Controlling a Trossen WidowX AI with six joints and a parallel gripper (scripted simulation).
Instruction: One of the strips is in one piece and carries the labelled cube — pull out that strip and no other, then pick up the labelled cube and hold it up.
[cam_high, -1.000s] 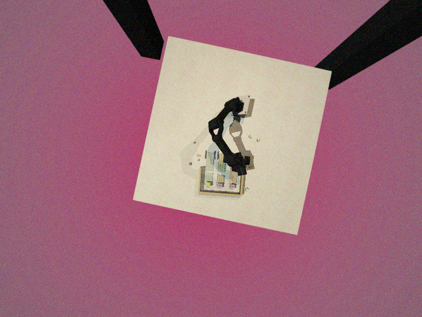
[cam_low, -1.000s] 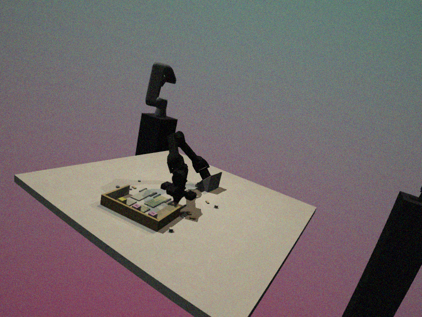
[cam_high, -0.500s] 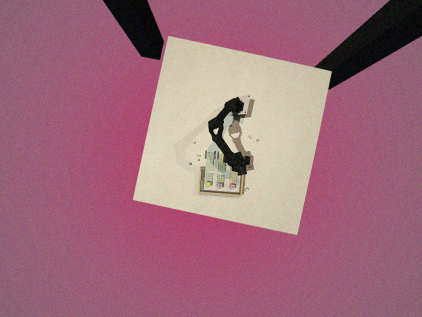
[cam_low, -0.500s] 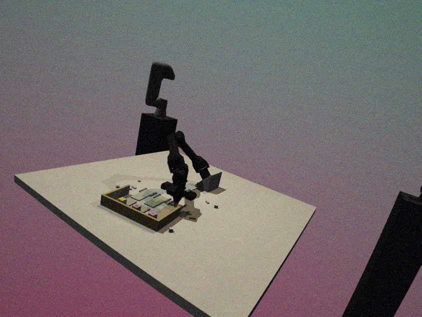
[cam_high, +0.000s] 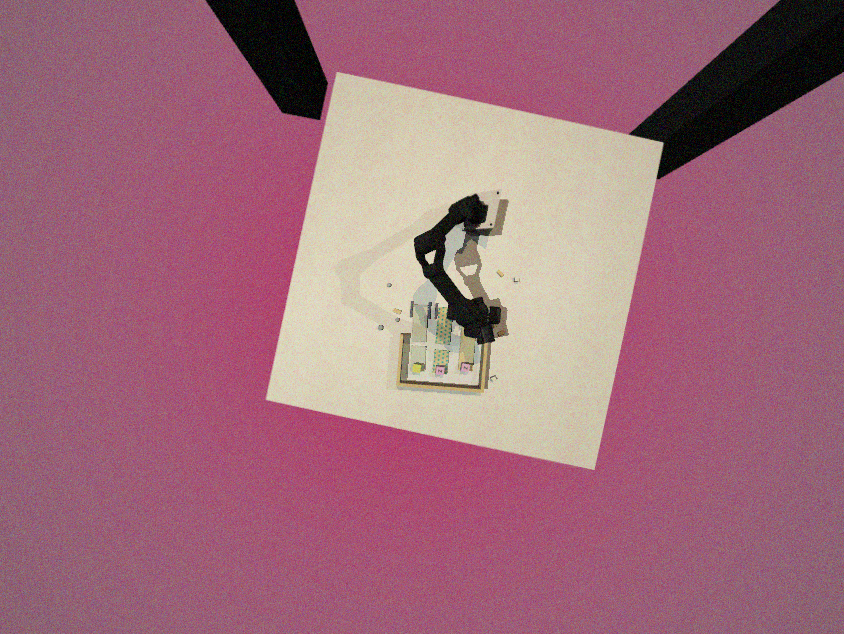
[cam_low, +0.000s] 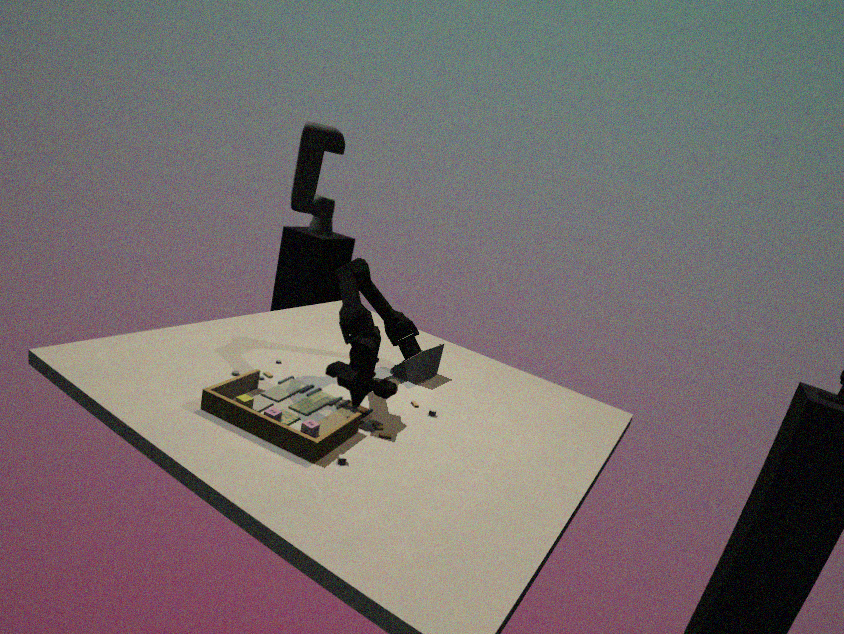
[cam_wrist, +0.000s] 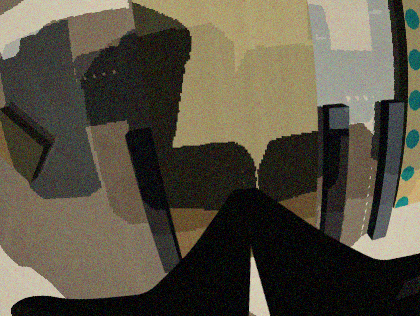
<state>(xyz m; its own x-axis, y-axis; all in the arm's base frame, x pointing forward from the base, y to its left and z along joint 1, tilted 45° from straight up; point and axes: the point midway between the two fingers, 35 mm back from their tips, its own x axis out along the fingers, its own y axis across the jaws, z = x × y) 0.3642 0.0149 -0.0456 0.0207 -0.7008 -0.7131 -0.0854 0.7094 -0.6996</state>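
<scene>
A wooden-walled tray (cam_high: 442, 386) (cam_low: 255, 424) holds three strips. The left grey-green strip (cam_high: 419, 328) (cam_low: 286, 389) shows a gap, with a yellow cube (cam_high: 416, 368) (cam_low: 244, 397) at its far end. The middle dotted strip (cam_high: 443, 327) also shows a gap, with a marked pink cube (cam_high: 440, 370) (cam_low: 272, 413) at its far end. The right tan strip (cam_high: 467, 352) (cam_wrist: 275, 30) shows no gap where visible; a marked pink cube (cam_high: 466, 367) (cam_low: 310, 428) stands at its far end. My gripper (cam_low: 356, 405) (cam_wrist: 245, 199) is shut on the tan strip's near end, pulling the strip out and partly hiding it.
Dark guide bars (cam_wrist: 152, 200) (cam_wrist: 335, 170) flank the tan strip's near end. A small brown block (cam_wrist: 22, 145) lies outside them. Small loose pieces (cam_high: 500, 273) (cam_high: 380, 327) (cam_low: 342, 462) lie around the tray. Black posts (cam_high: 272, 61) (cam_low: 757, 518) stand beyond the table.
</scene>
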